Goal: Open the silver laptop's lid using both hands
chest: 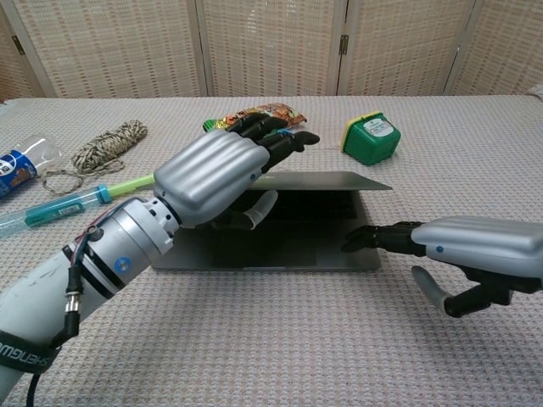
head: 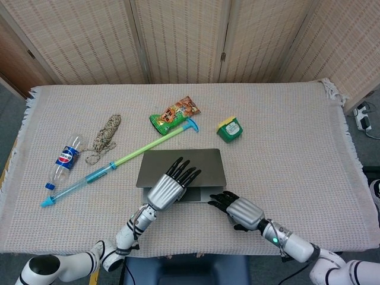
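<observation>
The laptop sits at lower centre of the desk, lid ajar. The left hand grips the lid's front edge — thumb beneath. The right hand, fingers loosely apart and empty, reaches leftward — fingertips at the base's right front corner.

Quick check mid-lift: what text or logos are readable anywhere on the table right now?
Bottle: blue label with a round red, white and blue logo; wording too small to read.
Snack bag: printing blurred, unreadable.
Green box: lid label unreadable.
Laptop: no visible marking.
</observation>
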Controlling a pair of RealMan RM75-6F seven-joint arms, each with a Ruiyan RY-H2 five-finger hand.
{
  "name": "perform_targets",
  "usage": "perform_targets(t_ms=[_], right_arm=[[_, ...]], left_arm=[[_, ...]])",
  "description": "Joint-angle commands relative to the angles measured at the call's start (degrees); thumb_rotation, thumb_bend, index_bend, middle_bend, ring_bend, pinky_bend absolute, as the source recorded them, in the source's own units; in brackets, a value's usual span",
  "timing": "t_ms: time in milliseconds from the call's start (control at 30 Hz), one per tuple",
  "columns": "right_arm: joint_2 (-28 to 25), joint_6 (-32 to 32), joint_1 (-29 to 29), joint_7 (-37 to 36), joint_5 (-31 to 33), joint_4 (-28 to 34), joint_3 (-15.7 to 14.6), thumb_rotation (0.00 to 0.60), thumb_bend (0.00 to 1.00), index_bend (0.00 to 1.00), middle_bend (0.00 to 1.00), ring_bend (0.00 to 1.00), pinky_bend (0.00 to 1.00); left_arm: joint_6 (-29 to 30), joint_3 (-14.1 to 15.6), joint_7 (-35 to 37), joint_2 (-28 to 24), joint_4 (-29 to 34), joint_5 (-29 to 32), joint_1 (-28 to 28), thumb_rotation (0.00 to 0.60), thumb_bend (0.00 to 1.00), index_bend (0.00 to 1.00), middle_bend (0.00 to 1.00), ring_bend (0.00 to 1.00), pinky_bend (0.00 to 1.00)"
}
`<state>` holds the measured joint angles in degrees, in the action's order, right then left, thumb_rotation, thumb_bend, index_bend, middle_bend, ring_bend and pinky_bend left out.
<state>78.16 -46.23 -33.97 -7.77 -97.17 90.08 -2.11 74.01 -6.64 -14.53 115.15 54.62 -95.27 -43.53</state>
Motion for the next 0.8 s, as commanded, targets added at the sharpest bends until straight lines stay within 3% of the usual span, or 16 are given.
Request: perform_targets(t_ms=[33,333,800], right_arm=[[2.2,2.2,-1.8,1.1,2.1,-1.3,1.3,0.600,0.93,0.00,0.00,0.01,0.00],[6.5,8.2,-5.5,6.5,8.9,-3.6,2.9,0.600,0.93,0.00,0.00,0.00,0.00],[8.6,9.0,-6.6,12.1,14.9,-4.2,2.5,0.600,0.95,0.00,0.00,0.01,0.00]], left_arm=[[-0.2,0.0,-0.3,0.0,-0.1,0.2,-0.1,0.600,0.66,0.10,0.20,0.06,0.00],[-1.0,0.0,-1.2,0.0,0.2,1.0,-0.4,0.600,0.66,0.10,0.19,0.06,0.00],[-3.0,-1.2,-4.1,-0.4,0.2,2.9,-1.4,0.600,0.66,0.09,0.18,0.04,0.00]])
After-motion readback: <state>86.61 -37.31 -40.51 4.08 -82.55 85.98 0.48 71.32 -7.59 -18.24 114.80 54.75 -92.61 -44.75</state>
